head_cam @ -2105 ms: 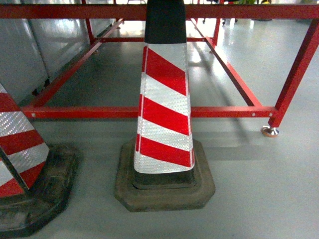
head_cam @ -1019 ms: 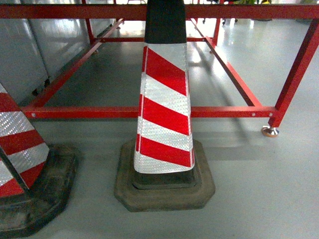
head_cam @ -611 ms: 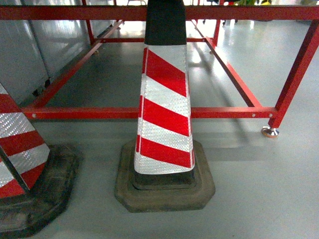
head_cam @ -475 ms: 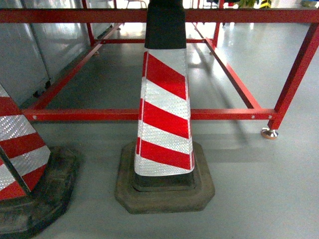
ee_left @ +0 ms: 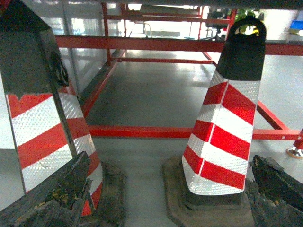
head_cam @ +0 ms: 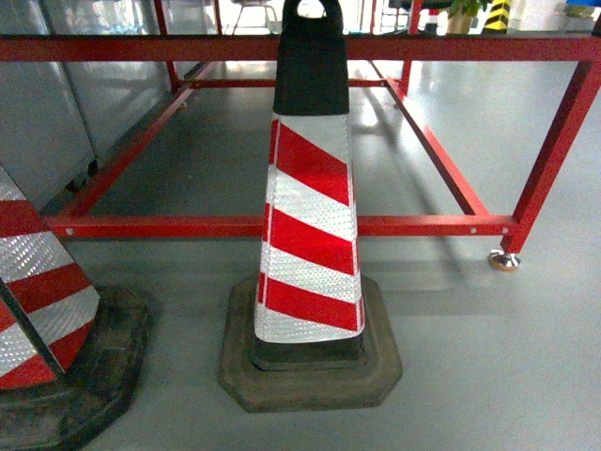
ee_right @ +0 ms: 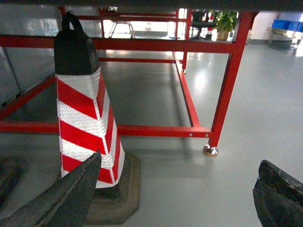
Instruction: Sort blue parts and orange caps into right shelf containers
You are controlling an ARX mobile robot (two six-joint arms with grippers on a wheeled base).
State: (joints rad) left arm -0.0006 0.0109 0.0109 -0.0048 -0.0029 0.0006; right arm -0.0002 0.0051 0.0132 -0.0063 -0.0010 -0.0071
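Plainly, none of the sorting is visible as done, and as far as these views show the robot is still low down at its work table. No blue parts, no orange caps and no shelf with containers can be picked out near either claw. The only hint is far beyond the right claw (ee_right: 175, 201), at the upper right edge of the right wrist view, where some bright blue shapes (ee_right: 288, 25) sit in the background; they are too small and distant to say whether they are the right shelf containers.

Directly ahead of both claws stands a striped cone (head_cam: 310, 225) in red and white with a black top, on a dark rubber base. A second cone (head_cam: 42, 310) stands to its left, close in front of the left claw (ee_left: 165, 198). Behind the cones runs a red frame (head_cam: 282, 225) of low bars and legs, resting on a grey floor (head_cam: 488, 357).

The left claw is spread wide with nothing between its worn dark fingers (ee_left: 52, 198). The right claw is likewise wide apart and carries nothing.

Judging from this, every step remains: reaching the parts and caps, picking each one, and dropping it in the proper container. My guess is that the body must first rise above the table top.
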